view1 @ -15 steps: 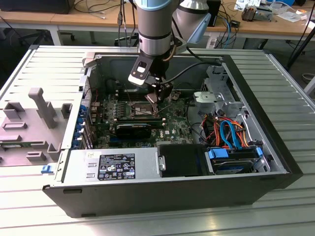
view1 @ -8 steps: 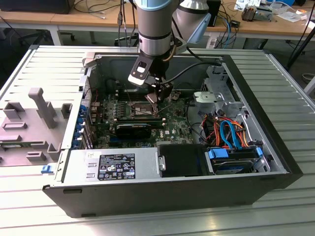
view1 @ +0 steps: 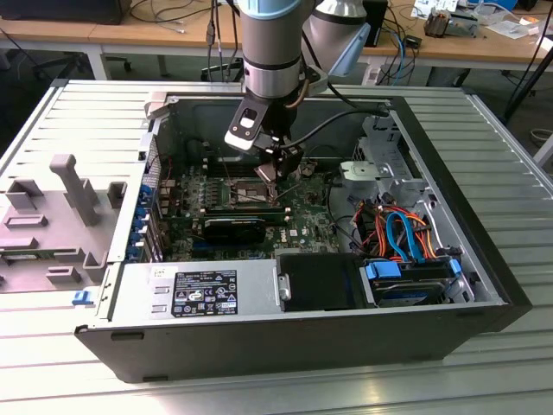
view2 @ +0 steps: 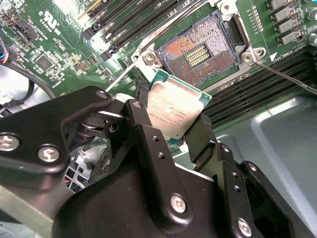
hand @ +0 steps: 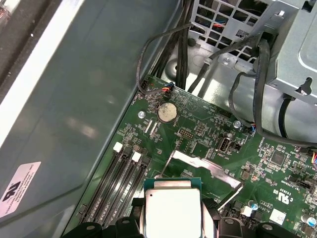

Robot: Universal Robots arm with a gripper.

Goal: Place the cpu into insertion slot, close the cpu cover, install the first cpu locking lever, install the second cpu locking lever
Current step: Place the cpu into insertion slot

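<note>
The black metal gripper (view2: 171, 124) is clamped on the small flat silver-topped cpu (view2: 174, 110), held just beside the dark-centred, silver-rimmed insertion slot (view2: 198, 52), not yet seated. The slot's contacts could be bent by a skewed landing. The thin silvery cpu cover (hand: 208, 168) is raised beside the slot; a thin steel lever (view2: 285, 77) juts from the slot's corner.

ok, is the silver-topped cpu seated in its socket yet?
No, the black pincer holds the silver-topped square cpu apart from the bare dark-centred square socket.
</note>
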